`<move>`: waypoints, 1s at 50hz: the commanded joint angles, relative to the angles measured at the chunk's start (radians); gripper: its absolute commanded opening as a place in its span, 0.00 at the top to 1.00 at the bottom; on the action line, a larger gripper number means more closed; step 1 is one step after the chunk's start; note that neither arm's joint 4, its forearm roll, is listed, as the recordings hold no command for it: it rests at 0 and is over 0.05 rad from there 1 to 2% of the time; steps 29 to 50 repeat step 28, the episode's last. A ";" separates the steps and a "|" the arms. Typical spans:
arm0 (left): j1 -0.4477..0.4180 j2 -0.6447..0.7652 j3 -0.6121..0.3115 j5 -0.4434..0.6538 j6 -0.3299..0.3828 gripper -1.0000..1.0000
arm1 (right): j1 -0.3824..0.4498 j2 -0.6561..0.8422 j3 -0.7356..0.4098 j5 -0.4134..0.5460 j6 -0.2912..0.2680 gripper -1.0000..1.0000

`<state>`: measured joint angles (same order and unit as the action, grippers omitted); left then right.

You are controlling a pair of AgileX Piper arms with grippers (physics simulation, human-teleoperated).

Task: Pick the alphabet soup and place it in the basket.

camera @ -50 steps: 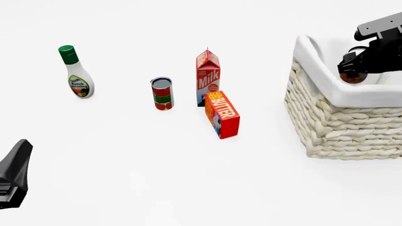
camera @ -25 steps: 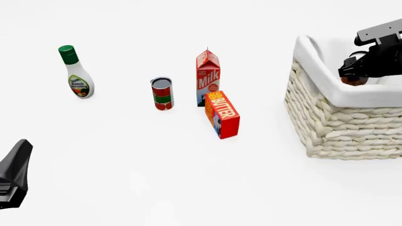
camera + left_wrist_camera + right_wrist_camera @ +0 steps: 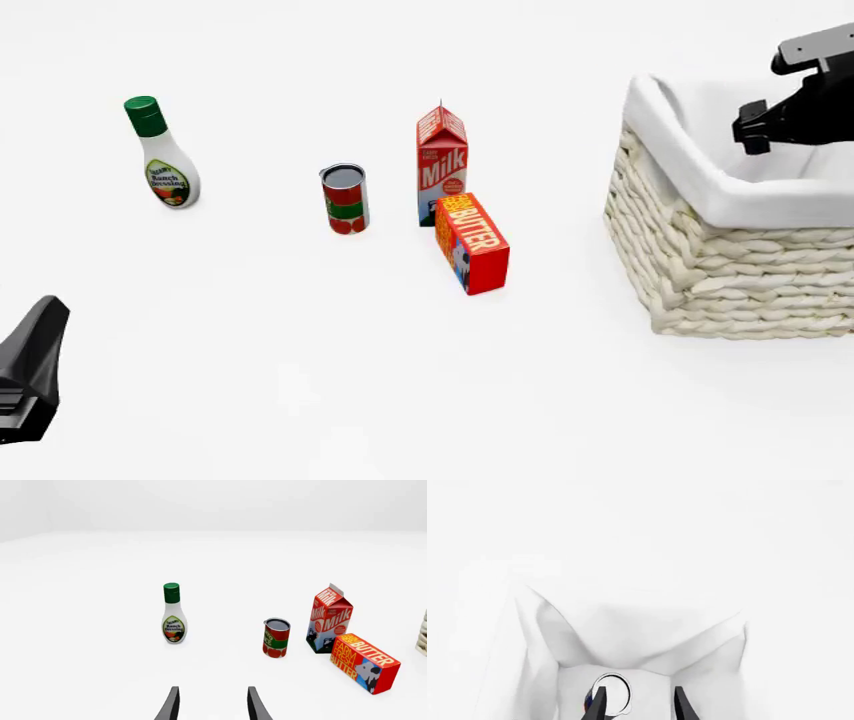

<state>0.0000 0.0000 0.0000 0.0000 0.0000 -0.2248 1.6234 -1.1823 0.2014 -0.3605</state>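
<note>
The alphabet soup can (image 3: pixel 617 690) lies on the white lining at the bottom of the basket (image 3: pixel 721 260). Only its pale top and a sliver of blue label show in the right wrist view, and it is hidden in the front view. My right gripper (image 3: pixel 751 128) hovers over the basket's opening. Its fingers (image 3: pixel 599 705) are apart and empty just above the can. The basket lining (image 3: pixel 627 625) shows in the lower middle of the right wrist view. My left gripper (image 3: pixel 34 370) is open and empty at the near left, far from the basket; its fingers (image 3: pixel 171 707) show in the left wrist view.
A ranch dressing bottle (image 3: pixel 167 160) stands at the far left. A red-and-green can (image 3: pixel 344 198), a milk carton (image 3: pixel 442 165) and a butter box (image 3: pixel 473 243) stand mid-table, left of the basket. They also show in the left wrist view: bottle (image 3: pixel 173 617), can (image 3: pixel 275 637), carton (image 3: pixel 330 620), box (image 3: pixel 363 662).
My right gripper has let go of the can inside the basket and drawn up and to the right. The can no longer shows in the front view. The left arm has not moved.
</note>
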 commanded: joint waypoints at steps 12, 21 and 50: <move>0.000 0.000 0.000 0.000 0.000 0.00 | 0.057 -0.185 -0.002 0.101 0.024 0.00; 0.000 0.000 0.000 0.000 0.000 0.00 | 0.134 -0.346 0.015 0.189 0.048 0.00; 0.000 0.000 0.000 0.000 0.000 0.00 | 0.203 -0.462 -0.011 0.268 0.074 0.00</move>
